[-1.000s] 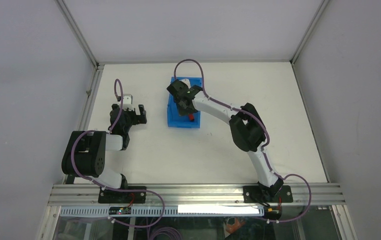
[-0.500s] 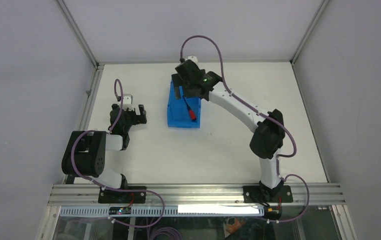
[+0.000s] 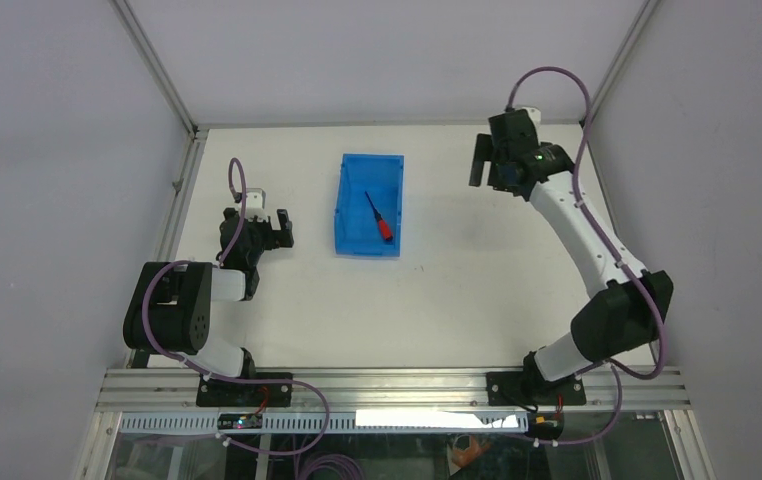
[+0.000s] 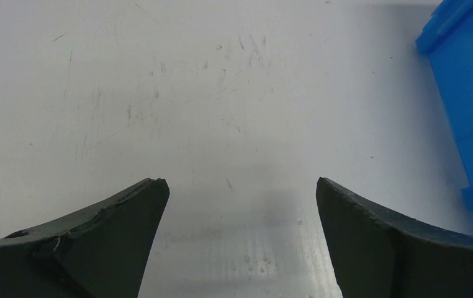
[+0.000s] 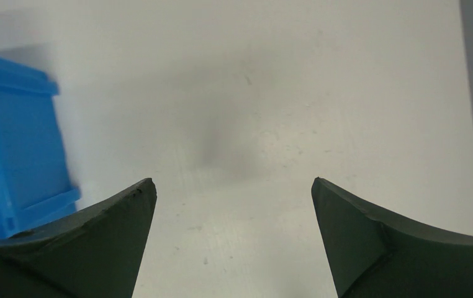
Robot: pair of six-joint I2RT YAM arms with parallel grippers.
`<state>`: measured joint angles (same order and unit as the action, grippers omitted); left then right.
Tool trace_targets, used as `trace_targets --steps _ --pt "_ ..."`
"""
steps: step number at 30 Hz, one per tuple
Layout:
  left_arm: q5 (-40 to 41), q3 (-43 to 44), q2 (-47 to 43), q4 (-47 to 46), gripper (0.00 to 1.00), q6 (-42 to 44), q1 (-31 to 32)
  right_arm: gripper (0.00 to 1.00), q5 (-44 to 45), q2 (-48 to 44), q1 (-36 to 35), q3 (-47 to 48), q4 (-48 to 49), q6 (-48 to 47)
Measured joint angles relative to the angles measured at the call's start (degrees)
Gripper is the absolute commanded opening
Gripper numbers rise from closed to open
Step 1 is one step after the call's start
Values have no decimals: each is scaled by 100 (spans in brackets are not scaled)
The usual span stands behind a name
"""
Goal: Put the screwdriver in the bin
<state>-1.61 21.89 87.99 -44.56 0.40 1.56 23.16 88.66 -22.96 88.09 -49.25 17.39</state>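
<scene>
The blue bin stands at the table's middle back. Inside it lies the screwdriver, red handle toward me, black shaft pointing away and left. My right gripper hangs open and empty at the back right, well clear of the bin; in its wrist view the gripper frames bare table, with the bin's wall at the left edge. My left gripper rests open left of the bin; in its wrist view the gripper holds nothing and the bin shows at the right edge.
The white tabletop is fenced by a metal frame and grey walls. The right arm's elbow juts over the table's right side. A rail runs along the near edge.
The right gripper let go of the screwdriver, which now lies in the bin. It opened wide and swung from over the bin to the back right. The left arm stayed still.
</scene>
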Motion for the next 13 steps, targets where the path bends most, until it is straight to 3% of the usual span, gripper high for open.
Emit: trace_targets --steps 6,13 --pt "0 0 0 0 99 0 0 99 46 -623 916 -400 -129 -48" --pt "0 0 0 0 99 0 0 99 -98 -918 1005 -785 -83 -39"
